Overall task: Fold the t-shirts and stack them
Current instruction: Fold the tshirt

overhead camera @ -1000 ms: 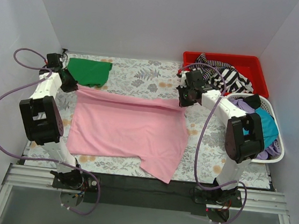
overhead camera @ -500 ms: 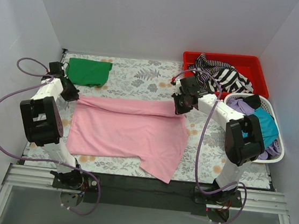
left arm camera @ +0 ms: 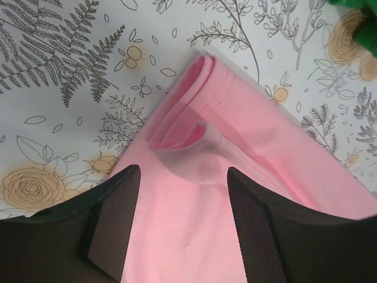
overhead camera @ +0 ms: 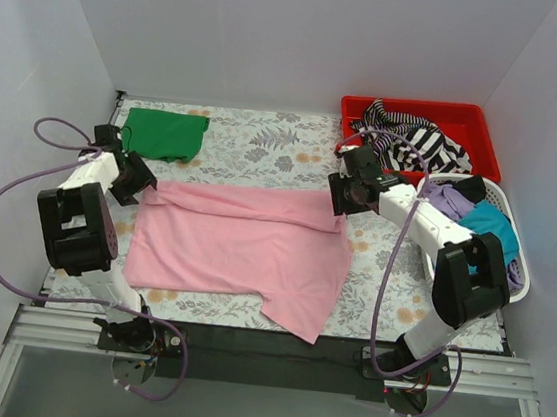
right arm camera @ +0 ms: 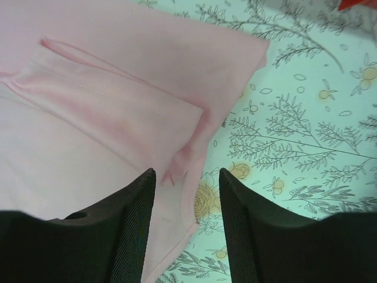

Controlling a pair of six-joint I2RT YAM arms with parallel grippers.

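Both hands have let go over the last second: they were clamped on the far corners of the pink shirt (overhead camera: pixel 239 244) and now stand open, and the shirt's far edge has dropped nearer to the arms.

Tabletop (overhead camera: pixel 265 147): floral-patterned cover, carrying all items below.

Pink shirt: lies flat across the middle of the tabletop, its far edge doubled over on itself in a narrow fold running from one hand to the other. One lower corner trails toward the near edge on the right side.

Basket (overhead camera: pixel 501 197): white, slotted, at the right edge of the tabletop. Holds a purple shirt (overhead camera: pixel 448 200) and a teal shirt (overhead camera: pixel 493 223), both crumpled. The right arm hides part of it.

Bin (overhead camera: pixel 470 120): red, at the far right corner, just behind the basket. Holds a striped shirt (overhead camera: pixel 417 139), bunched up inside.

Green shirt (overhead camera: pixel 166 133): folded, at the far left corner, just beyond the pink shirt and apart from it.

Left hand (left arm camera: pixel 179 177): fingers apart, over the folded far-left corner of the pink shirt, nothing gripped.

Right hand (right arm camera: pixel 187 174): fingers apart, over the far-right corner of the pink shirt, nothing gripped.
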